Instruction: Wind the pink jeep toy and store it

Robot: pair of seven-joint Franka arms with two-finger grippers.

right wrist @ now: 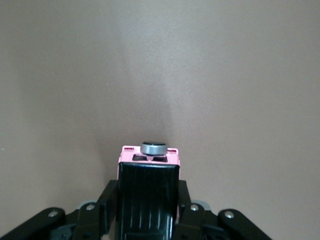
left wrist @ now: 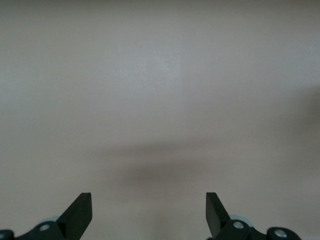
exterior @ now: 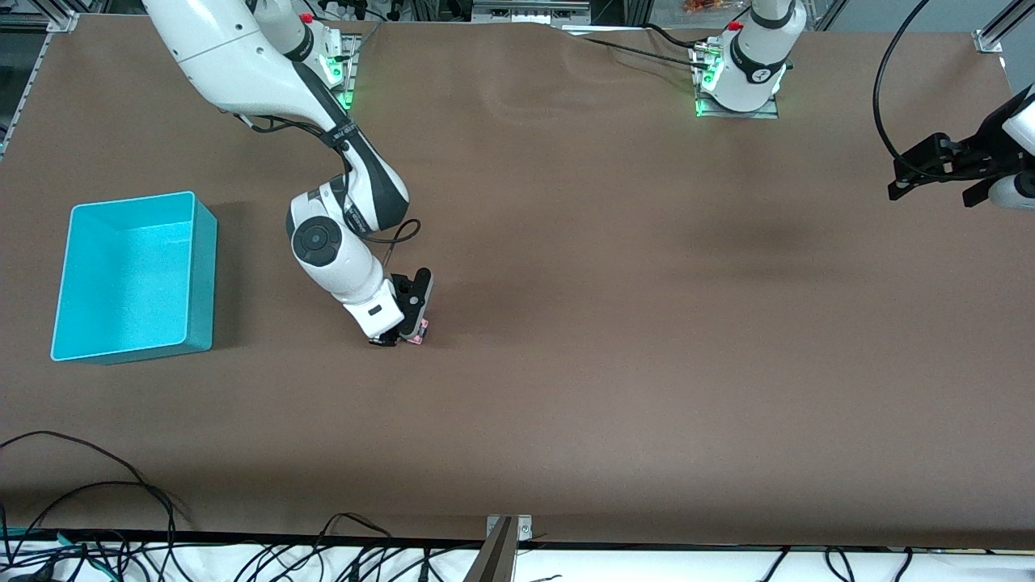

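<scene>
Two arms share a wide brown table (exterior: 614,339). Largest of the loose things is a turquoise bin (exterior: 133,279), open-topped, standing on the table toward the right arm's end and well apart from everything else.

Next in size is the right arm, which reaches down from its base to a spot near the middle of the table, somewhat toward its own end, between the bin and the table's centre. Its right gripper (exterior: 408,333) is low at the table surface, and its fingers are closed against the two sides of the pink jeep toy (exterior: 418,338). In the right wrist view the toy (right wrist: 149,192) sits between the black fingers (right wrist: 107,205), its black roof toward the camera, its pink body showing past the roof, with a round grey-rimmed dark part at that end.

At the left arm's end of the table the left arm waits, raised, with the left gripper (exterior: 930,166) over bare table. The left wrist view shows its fingertips (left wrist: 80,212) spread wide apart with nothing between them, only brown table under them.
</scene>
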